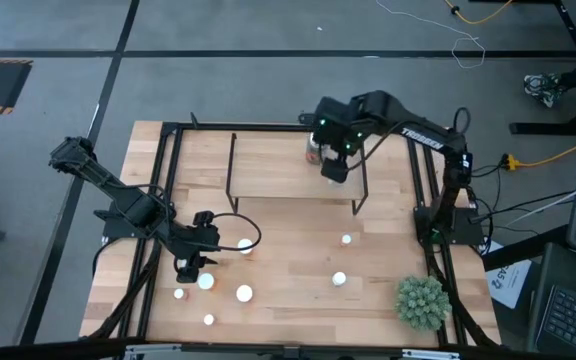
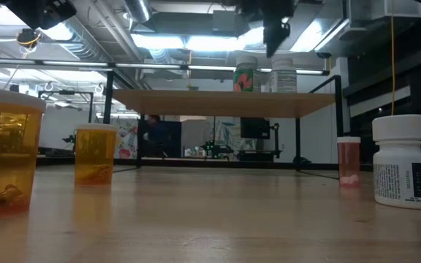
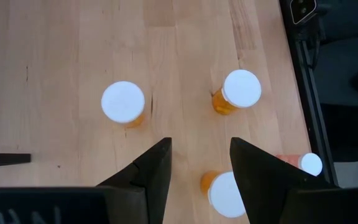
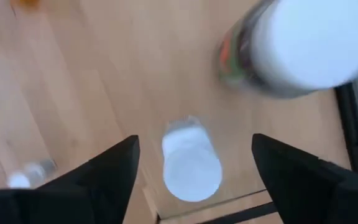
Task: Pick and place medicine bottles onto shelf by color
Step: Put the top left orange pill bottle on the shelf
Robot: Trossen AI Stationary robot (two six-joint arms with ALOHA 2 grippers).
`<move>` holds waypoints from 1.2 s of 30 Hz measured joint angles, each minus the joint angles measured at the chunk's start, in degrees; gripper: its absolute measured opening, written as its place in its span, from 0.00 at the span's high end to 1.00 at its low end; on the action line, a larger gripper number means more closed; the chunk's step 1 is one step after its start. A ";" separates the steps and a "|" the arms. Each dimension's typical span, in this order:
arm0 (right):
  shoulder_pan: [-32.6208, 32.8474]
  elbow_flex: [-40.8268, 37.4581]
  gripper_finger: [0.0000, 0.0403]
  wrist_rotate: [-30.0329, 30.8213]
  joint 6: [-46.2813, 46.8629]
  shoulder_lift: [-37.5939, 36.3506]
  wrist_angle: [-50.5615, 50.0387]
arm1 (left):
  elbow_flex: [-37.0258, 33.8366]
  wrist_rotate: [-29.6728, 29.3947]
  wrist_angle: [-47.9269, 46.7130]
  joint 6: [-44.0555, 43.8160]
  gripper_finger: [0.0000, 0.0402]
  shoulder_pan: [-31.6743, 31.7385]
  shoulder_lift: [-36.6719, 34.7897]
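Observation:
My right gripper (image 1: 334, 170) hangs open over the shelf (image 2: 196, 103), a light-wood board on black legs. Below it, a white bottle with a white cap (image 4: 191, 163) stands on the board between the spread fingers without touching them. A larger white-lidded jar (image 4: 303, 43) stands beside it. In the low view both stand upright, the jar (image 2: 245, 76) and the bottle (image 2: 283, 74). My left gripper (image 3: 200, 143) is open above the table's near left part, pointing down over orange bottles with white caps (image 3: 122, 102) (image 3: 241, 90) (image 3: 227, 194).
More bottles stand on the tabletop: white caps (image 1: 346, 239) (image 1: 339, 279) right of centre, several near the left gripper (image 1: 244, 293). A pinkish bottle (image 2: 348, 161) and a white one (image 2: 404, 162) show low. A spiky green plant (image 1: 420, 302) sits at the near right corner.

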 joint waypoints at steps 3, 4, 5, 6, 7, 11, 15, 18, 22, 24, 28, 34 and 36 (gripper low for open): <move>0.35 5.75 0.22 -0.80 2.63 -0.40 0.15 | -0.02 0.12 0.00 -1.16 0.61 -0.07 0.03; 0.68 7.51 0.22 -1.50 3.06 -0.75 0.10 | -0.02 0.37 -0.04 -1.41 0.61 -0.27 0.30; 1.14 9.13 0.22 -2.53 3.46 -1.20 0.14 | -0.02 1.23 0.00 -1.48 0.61 -0.41 0.88; 1.73 10.61 0.22 -4.02 3.63 -1.75 0.13 | -0.04 2.44 -0.14 -1.28 0.61 -0.58 1.61; 2.39 11.97 0.22 -5.87 3.67 -2.28 0.04 | -0.07 3.70 -0.39 -1.22 0.61 -0.86 2.55; 6.21 10.99 0.22 -12.25 4.13 -7.97 -0.29 | -0.10 4.53 0.36 -2.18 0.61 -2.23 6.93; 11.41 11.15 0.22 -12.14 7.99 -12.70 0.37 | -0.09 4.22 4.20 -3.22 0.61 -4.63 9.54; 15.21 11.19 0.22 -11.75 10.90 -15.97 -0.01 | 0.41 4.19 3.58 -4.69 0.61 -6.38 10.09; 20.43 11.21 0.22 -7.59 15.44 -19.33 0.03 | 2.76 2.61 3.38 -6.19 0.61 -9.55 10.01; 22.60 11.21 0.22 -5.39 17.44 -20.52 0.03 | 4.13 1.08 2.98 -5.17 0.61 -11.71 10.01; 25.86 11.21 0.22 -1.46 19.47 -21.66 0.03 | 4.90 -1.56 2.19 -2.94 0.61 -15.14 9.97; 27.45 11.19 0.22 0.09 20.35 -21.31 0.05 | 4.87 -1.18 -0.32 -10.00 0.61 -15.37 10.93; 27.45 11.17 0.22 0.11 20.33 -21.20 0.06 | 4.87 -0.74 -0.44 -10.05 0.61 -15.41 10.97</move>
